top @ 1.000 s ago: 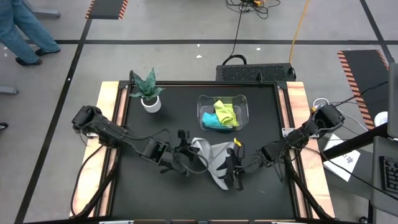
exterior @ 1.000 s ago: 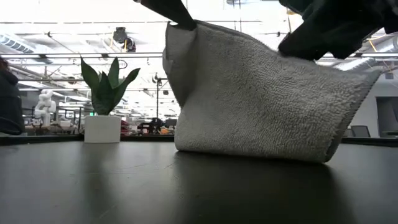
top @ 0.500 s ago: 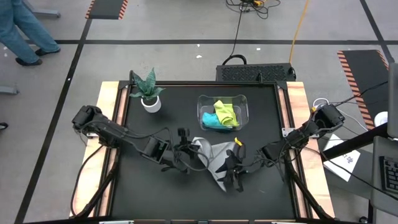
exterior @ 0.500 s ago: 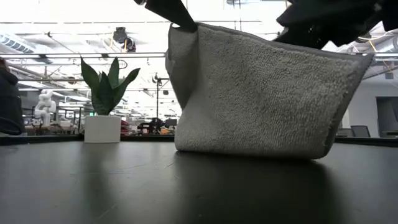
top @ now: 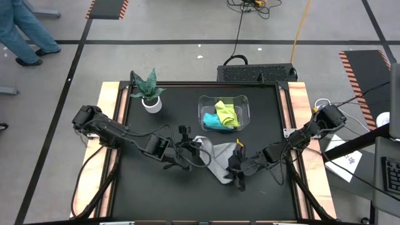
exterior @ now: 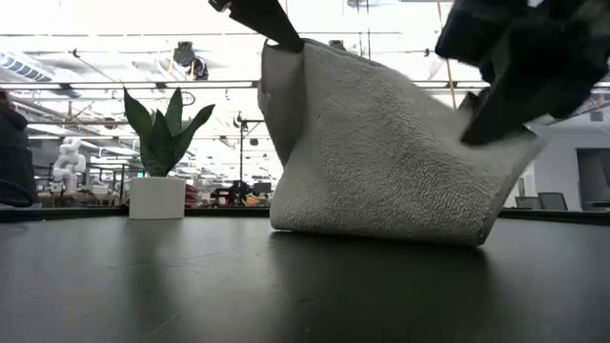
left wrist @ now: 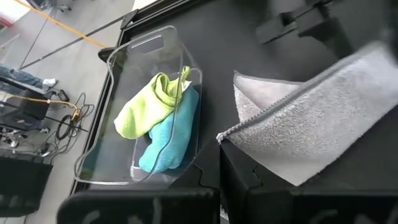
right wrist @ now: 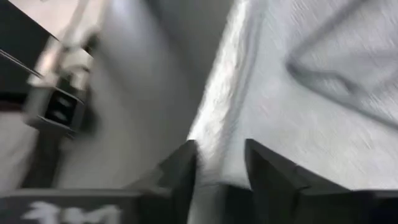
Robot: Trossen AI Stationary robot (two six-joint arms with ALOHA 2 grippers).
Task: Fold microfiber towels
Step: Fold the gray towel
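From above, the light grey microfiber towel (top: 215,159) sits bunched at the middle of the black table (top: 156,200), strung between two arms. The left gripper (top: 185,150) is pinched tight on the towel's left corner. The right gripper (top: 236,164) is at the towel's right edge, but its dark body covers the contact there. Behind them the clear plastic bin (top: 224,113) holds the yellow-green cloth (top: 226,111) and the teal blue cloth (top: 212,121). A small potted plant in a white pot (top: 150,92) stands well apart.

At table height, the grey towel (exterior: 381,152) hangs from the left finger at its top corner, its lower edge resting on the table. The right gripper (exterior: 515,76) is blurred against the towel's far edge.

The left wrist view shows the towel's stitched hem (left wrist: 292,106) stretched from that arm's own fingers, with the bin (left wrist: 155,50) just beyond.

In the right wrist view, two dark fingertips (right wrist: 180,168) straddle a pale fold (right wrist: 217,124); they appear to hold it, though blur makes the bite uncertain.

The risk, as I judge it: if the right fingers have a shallow bite on the edge, it may slip out when pulled, and the towel would sag from the left corner alone.
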